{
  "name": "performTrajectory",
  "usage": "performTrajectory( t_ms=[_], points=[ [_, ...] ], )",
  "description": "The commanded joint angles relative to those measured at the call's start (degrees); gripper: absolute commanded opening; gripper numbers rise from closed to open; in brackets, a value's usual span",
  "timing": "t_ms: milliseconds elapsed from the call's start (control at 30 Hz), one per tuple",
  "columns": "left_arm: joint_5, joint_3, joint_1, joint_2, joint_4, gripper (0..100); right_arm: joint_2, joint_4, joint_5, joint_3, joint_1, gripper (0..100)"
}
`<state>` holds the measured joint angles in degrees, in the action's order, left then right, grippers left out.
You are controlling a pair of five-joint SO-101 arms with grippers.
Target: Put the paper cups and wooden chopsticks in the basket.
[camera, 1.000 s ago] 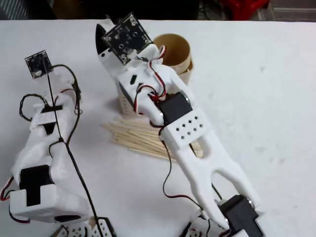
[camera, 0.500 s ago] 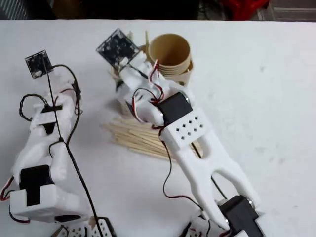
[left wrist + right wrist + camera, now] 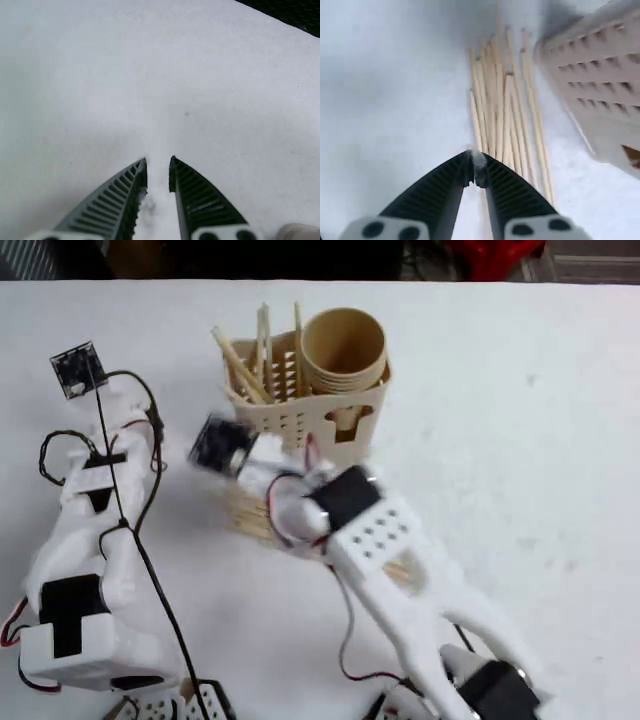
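A cream slotted basket (image 3: 300, 410) stands at the back of the table, its wall also showing in the right wrist view (image 3: 590, 75). Stacked paper cups (image 3: 345, 345) sit in it, with several wooden chopsticks (image 3: 255, 355) standing beside them. A pile of loose chopsticks (image 3: 502, 100) lies on the table in front of the basket (image 3: 245, 515). My right gripper (image 3: 474, 165) is shut, empty, low over the near ends of that pile. My left gripper (image 3: 157, 167) hangs over bare table at the left, its fingers a narrow gap apart and holding nothing.
The left arm (image 3: 85, 540) rests folded at the table's left with its black cable (image 3: 150, 570) trailing forward. The right arm (image 3: 400, 570) stretches from the front edge over the pile. White table (image 3: 520, 440) lies open to the right.
The right arm has drawn back from over the basket and come down toward the loose pile, uncovering the chopsticks standing in the basket. The left arm has kept still.
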<state>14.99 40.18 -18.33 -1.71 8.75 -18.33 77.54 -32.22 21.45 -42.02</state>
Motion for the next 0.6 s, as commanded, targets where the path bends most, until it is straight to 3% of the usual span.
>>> performTrajectory(
  t_ms=[0, 233, 567],
  points=[
    [-0.53, -2.90, -0.66, 0.31, 0.35, 9, 4.09, -5.58, -3.08, 3.78, -0.31, 2.2],
    [-0.53, -2.90, -0.57, 0.31, 0.35, 9, 11.47, -21.93, -5.45, 13.45, 0.57, 9.8],
    [-0.53, -2.90, -0.40, 0.31, 0.18, 9, 17.01, -29.67, -5.45, 16.09, 6.20, 5.9]
  ],
)
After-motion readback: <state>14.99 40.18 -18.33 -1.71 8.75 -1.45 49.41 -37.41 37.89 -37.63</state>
